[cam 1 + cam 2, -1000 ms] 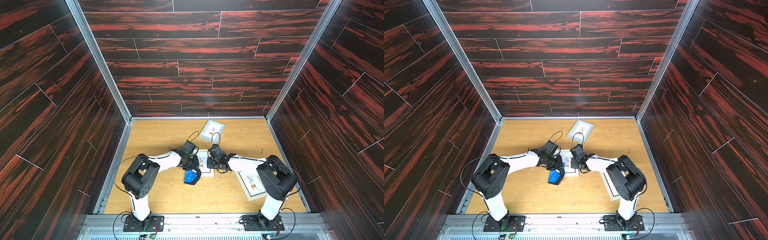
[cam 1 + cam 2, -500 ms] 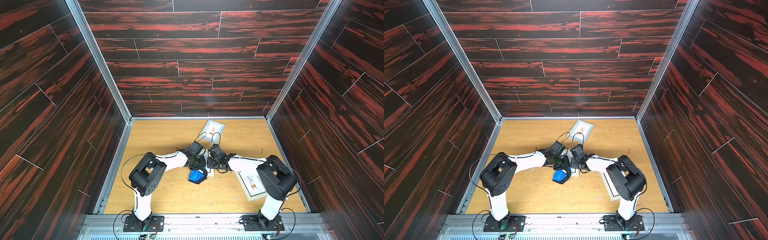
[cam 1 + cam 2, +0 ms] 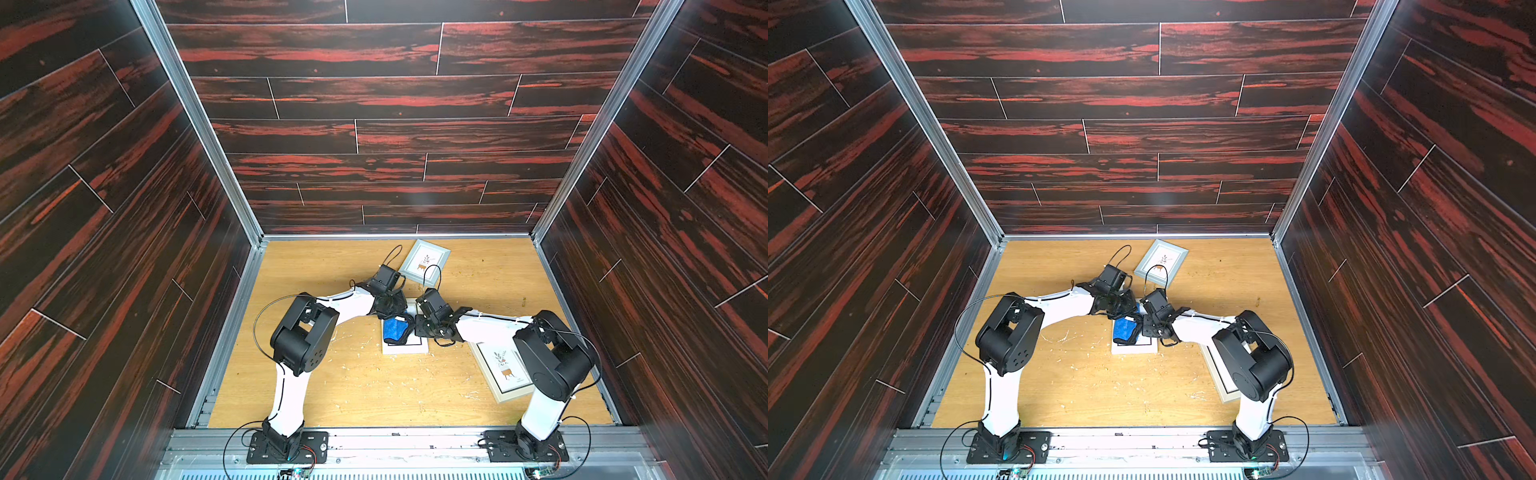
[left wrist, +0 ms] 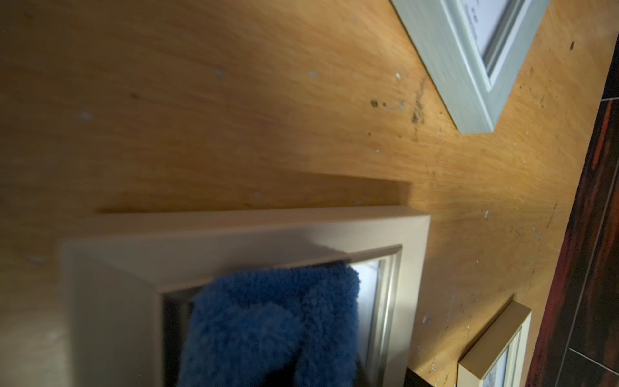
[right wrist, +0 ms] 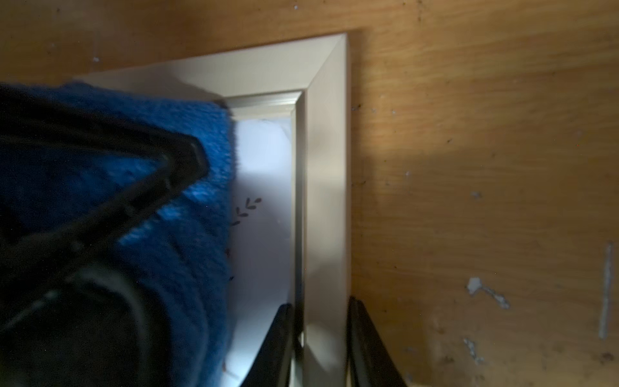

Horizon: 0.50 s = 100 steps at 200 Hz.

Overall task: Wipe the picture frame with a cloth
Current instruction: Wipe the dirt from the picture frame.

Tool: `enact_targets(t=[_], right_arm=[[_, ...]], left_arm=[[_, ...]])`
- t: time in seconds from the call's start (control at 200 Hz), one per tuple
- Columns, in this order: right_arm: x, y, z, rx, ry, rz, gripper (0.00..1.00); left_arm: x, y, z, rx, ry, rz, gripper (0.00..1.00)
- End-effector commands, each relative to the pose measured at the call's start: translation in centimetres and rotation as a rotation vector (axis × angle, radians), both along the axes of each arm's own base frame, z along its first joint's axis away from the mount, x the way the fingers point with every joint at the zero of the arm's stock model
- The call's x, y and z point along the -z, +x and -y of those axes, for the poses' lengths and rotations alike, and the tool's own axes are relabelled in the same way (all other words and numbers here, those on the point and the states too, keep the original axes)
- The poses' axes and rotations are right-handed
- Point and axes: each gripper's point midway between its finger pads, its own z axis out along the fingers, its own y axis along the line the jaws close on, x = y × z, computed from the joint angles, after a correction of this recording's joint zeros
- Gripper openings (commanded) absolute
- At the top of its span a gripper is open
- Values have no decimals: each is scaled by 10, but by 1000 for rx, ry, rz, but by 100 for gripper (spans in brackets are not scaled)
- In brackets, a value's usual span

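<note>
The picture frame [image 3: 406,349] is white and lies flat mid-table, seen in both top views [image 3: 1133,348]. The bright blue cloth [image 3: 393,330] rests bunched on its glass. My left gripper [image 3: 392,316] is shut on the cloth [image 4: 268,328], which hides the fingertips in the left wrist view. My right gripper [image 5: 321,335] is shut on the frame's right border [image 5: 326,167], one finger on the glass side and one outside. The right wrist view also shows the cloth [image 5: 201,234] and a black left finger [image 5: 140,187] pressing on it.
A grey-green frame [image 3: 424,262] lies at the back, close beyond the left wrist. A pale gold-edged frame [image 3: 500,370] lies at the right, partly under the right arm. White crumbs speckle the wooden table [image 3: 353,395]. Dark walls enclose three sides.
The left gripper has dragged the cloth rightward from the frame's left edge onto the glass, then toward the back. The right arm has stayed still.
</note>
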Motion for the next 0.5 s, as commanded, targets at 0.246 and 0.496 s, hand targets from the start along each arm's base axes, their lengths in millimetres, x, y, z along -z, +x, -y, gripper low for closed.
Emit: enact_targets(t=[0.246,0.496], right_arm=[[21,-16,22,21,-88,-73,1],[20,-15,20,26,-82,-74,1]], left_arm=[[14,-32,-86,-76,186,-64,0],[22,-26,-7,11,62,-80,0]])
